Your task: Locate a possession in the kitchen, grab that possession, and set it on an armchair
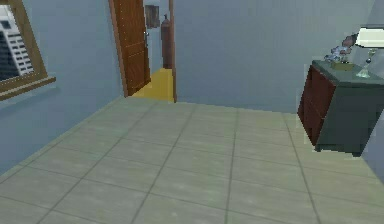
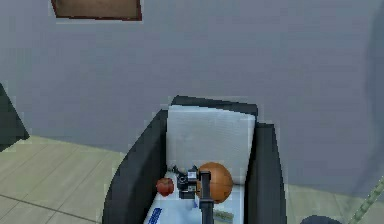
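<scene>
In your arm side view, a dark armchair (image 2: 262,165) with a pale back cushion (image 2: 210,135) stands against a blue-grey wall, and the arm (image 2: 206,200) rises from the bottom edge over its seat. The hand (image 2: 178,174) sits at the arm's far end, just left of the two white marker squares (image 2: 191,183). You cannot tell from these pictures how its fingers are set, nor whether it holds anything, because things lie on the seat right at and behind it.

An orange ball (image 2: 216,181) is just beside the arm's end, low in front of the back cushion, within the armchair's arms. You cannot tell whether it rests on the seat or is touched by the hand. A small red round thing (image 2: 164,185) lies on the seat to the left of the hand, near the chair's left arm. A pale flat thing (image 2: 160,213) lies on the seat nearer the bottom edge.

A brown-framed picture (image 2: 95,8) hangs on the wall above and to the left of the armchair.

In your forward view, a tiled floor (image 1: 150,170) runs to a brown wooden door (image 1: 130,45) beside a doorway with yellow flooring. A window (image 1: 15,50) shows at the left edge. A dark cabinet (image 1: 345,110) with reddish drawer fronts stands at the right, with a lamp (image 1: 367,48) on top.
</scene>
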